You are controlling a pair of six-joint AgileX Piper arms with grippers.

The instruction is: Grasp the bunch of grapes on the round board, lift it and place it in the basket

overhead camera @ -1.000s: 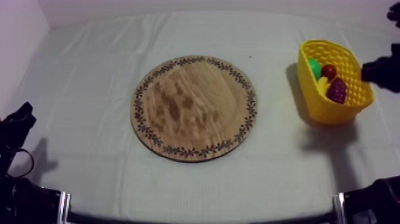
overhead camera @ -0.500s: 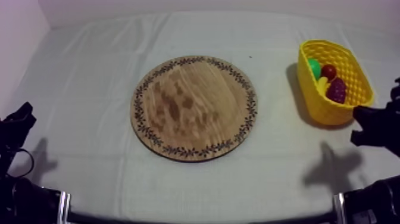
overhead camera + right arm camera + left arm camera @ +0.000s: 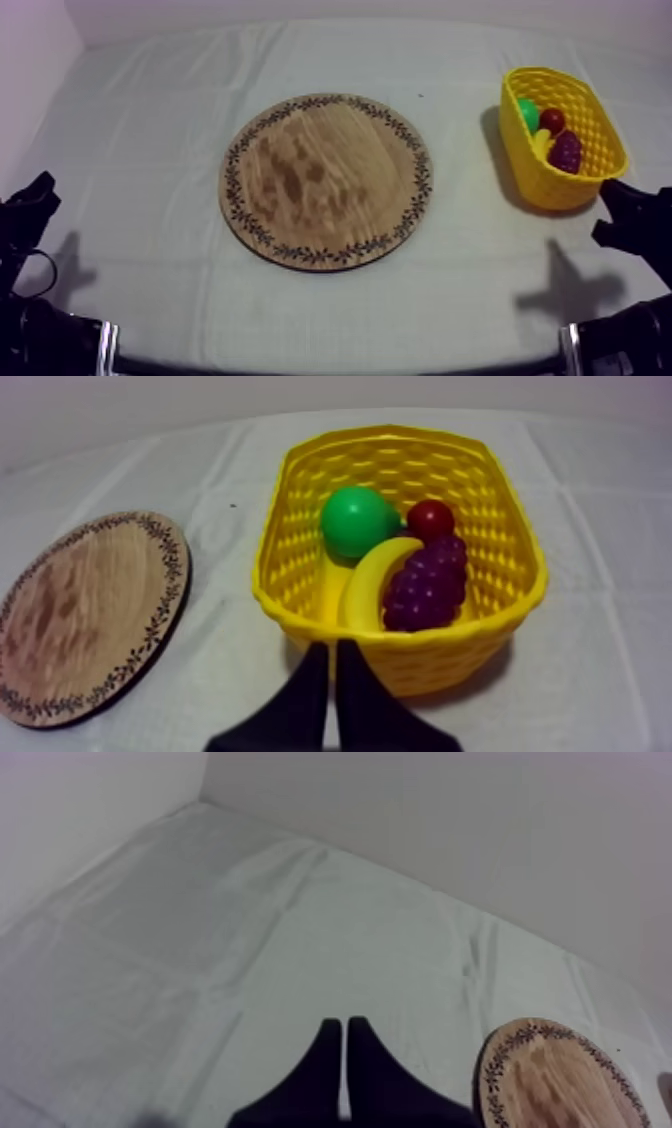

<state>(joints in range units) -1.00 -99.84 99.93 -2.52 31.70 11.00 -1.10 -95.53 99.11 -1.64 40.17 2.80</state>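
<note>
Table (image 3: 150,120) under a grey-white cloth, seen from above and from both my wrists. The bunch of grapes (image 3: 425,586) lies inside the yellow basket (image 3: 440,651), against its near wall. It touches the banana (image 3: 365,581) beside it. Behind them in the same basket are a green pear (image 3: 355,521) and a small red fruit (image 3: 431,519). The basket stands close to the right edge of the table, towards the far corner. The round wooden board (image 3: 325,180) with its patterned rim lies flat at the middle of the table, well apart from the basket, and nothing rests on it. My right hand (image 3: 332,646) is clenched on nothing, its two black fingers pressed together into a narrow wedge. It points at the basket's near wall from just beside it, by the right edge of the table. My left hand (image 3: 345,1022) is likewise clenched and holds nothing. It sits low by the left edge of the table over bare cloth, with the board's rim off to one side.
</note>
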